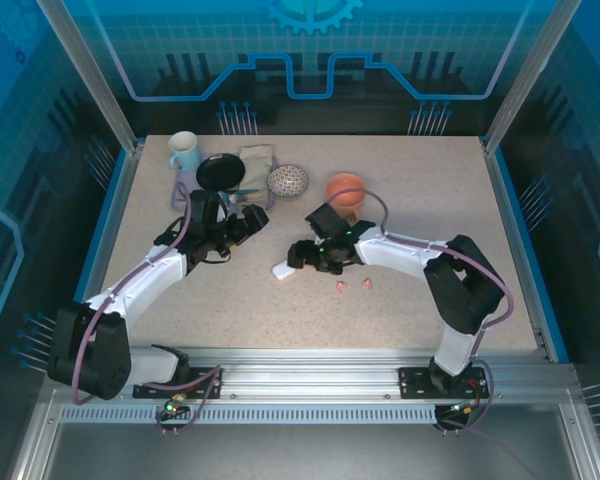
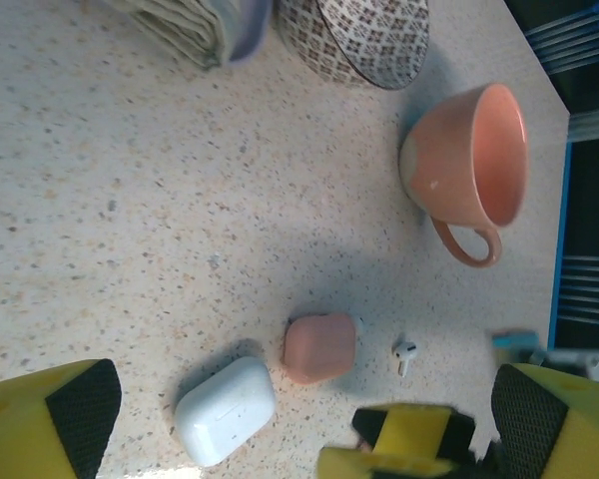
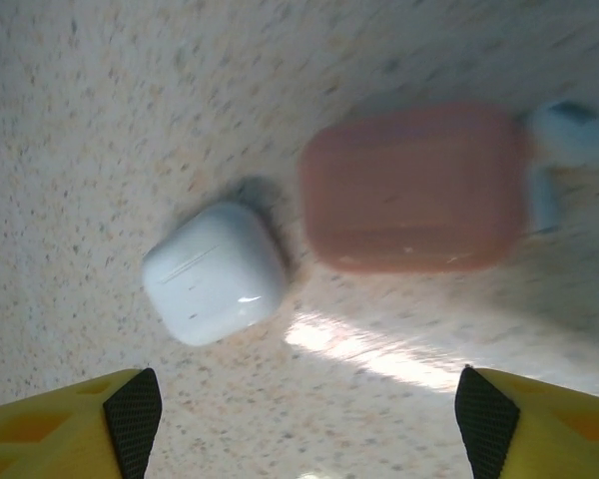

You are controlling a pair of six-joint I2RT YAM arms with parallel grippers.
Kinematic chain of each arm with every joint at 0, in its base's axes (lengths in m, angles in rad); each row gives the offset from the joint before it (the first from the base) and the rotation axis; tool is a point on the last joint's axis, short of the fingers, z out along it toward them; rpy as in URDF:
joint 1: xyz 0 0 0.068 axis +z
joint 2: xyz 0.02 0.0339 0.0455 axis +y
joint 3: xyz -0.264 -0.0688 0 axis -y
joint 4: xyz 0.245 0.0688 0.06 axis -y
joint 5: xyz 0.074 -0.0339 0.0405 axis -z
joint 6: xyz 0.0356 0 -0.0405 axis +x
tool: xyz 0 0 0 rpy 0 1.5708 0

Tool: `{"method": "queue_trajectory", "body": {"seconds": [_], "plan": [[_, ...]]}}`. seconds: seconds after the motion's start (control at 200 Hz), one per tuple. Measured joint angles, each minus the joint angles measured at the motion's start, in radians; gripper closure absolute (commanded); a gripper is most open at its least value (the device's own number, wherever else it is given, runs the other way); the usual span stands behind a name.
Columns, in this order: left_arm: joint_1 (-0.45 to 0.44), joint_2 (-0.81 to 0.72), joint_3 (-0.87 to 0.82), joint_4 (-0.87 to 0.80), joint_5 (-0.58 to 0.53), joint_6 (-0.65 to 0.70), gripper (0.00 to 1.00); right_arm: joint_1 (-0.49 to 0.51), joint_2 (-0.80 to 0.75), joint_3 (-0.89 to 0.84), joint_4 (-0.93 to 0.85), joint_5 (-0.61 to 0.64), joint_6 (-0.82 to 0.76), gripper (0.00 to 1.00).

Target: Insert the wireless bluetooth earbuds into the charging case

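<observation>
The table (image 1: 430, 200) is beige with dark speckles. The white case (image 2: 225, 409) is glossy; the salmon-pink case (image 2: 319, 346) is matt (a shade duller than the orange-pink cup (image 2: 469, 160)). Beside it lies a white earbud (image 2: 404, 354); the pink earbuds (image 1: 342, 287) match the pink case. The bowl (image 2: 369, 35) carries a dark geometric pattern on white, and the mug (image 1: 184, 150) is pale blue.

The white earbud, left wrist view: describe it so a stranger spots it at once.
Find the salmon cup on the table. Below its handle, right of the pink case, lies the white earbud. It is tiny and stemmed, unlike that case and the white case.
</observation>
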Motion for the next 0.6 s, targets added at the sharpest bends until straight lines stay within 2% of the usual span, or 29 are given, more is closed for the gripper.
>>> {"method": "queue_trajectory", "body": {"seconds": [0.26, 0.6], "plan": [[0.11, -0.002, 0.039, -0.084, -0.013, -0.014, 0.01, 0.093, 0.141, 0.159, -0.034, 0.001, 0.067, 0.19], [0.134, -0.032, 0.046, -0.127, -0.013, -0.014, 0.01, 0.09, 0.261, 0.328, -0.074, -0.008, 0.087, 0.19]]}}
